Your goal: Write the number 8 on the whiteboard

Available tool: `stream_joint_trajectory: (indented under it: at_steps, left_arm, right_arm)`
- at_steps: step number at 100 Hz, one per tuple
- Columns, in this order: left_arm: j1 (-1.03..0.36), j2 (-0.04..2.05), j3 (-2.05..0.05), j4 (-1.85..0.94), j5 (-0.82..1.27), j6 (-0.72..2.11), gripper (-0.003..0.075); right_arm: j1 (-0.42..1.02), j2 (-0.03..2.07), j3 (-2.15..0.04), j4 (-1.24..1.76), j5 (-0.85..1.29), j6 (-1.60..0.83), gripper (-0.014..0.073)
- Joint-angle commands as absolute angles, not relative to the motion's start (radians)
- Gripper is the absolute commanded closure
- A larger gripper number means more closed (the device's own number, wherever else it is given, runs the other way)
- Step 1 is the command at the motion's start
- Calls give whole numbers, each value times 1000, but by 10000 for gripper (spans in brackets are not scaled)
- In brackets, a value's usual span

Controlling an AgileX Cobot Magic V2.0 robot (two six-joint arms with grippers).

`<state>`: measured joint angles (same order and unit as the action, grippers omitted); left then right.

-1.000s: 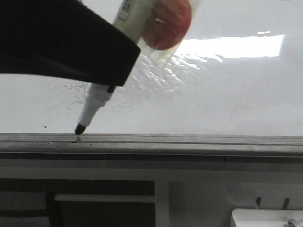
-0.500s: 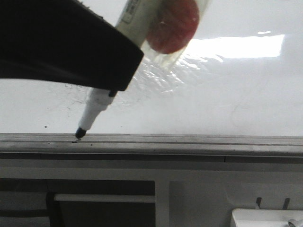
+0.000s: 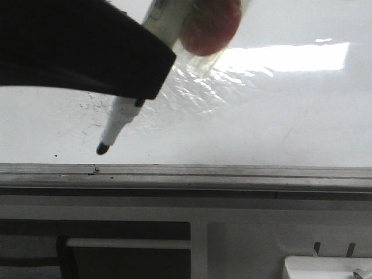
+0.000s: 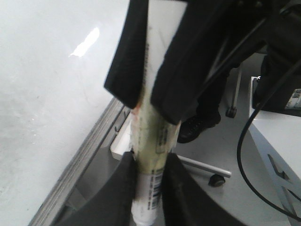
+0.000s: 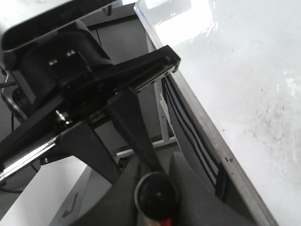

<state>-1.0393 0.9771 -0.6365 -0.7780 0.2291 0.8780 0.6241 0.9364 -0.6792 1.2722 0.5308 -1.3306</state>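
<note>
While clamped tight on the marker (image 3: 119,125) barrel, bottom centre of each wrist frame: left gripper (image 4: 149,188), right gripper (image 5: 155,188). Slanting down from upper centre of front frame, dark tip over whiteboard (image 3: 261,116), just above grey edge rail (image 3: 232,171); contact unclear. Whiteboard across upper half, glare at upper right.
</note>
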Motion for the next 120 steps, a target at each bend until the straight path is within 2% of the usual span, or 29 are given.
stream_joint_trajectory:
  at_steps: [1,12,19,24,34,49,63,73,89,120]
  left_arm:
    - [-1031,954,-666,-855,146,865,571]
    - [-1000,918,-666,-873,150,865,358]
    - [-973,873,-666,-882,184,863,260]
    - [-950,829,-666,-882,228,863,234]
    - [-899,715,-643,-880,292,828,246]
    - [-823,538,-539,-878,252,807,304]
    - [-757,407,-411,-893,120,784,401]
    - [-725,355,-344,-970,60,784,522]
    - [-715,338,-322,-988,93,784,741]
    - [-715,338,-322,-987,136,784,741]
  right_arm:
    - [622,906,-703,1288,426,-1353,641]
    - [622,853,-672,1223,378,-1353,636]
    - [622,796,-642,1191,349,-1353,636]
    - [622,747,-617,1172,315,-1353,636]
    - [622,645,-554,1128,228,-1353,636]
    - [622,543,-482,991,24,-1353,636]
    - [622,564,-480,958,-98,-1353,636]
    - [622,618,-480,958,-170,-1353,638]
    - [622,703,-482,958,-285,-1353,638]
    - [622,799,-482,1035,-384,-1353,639]
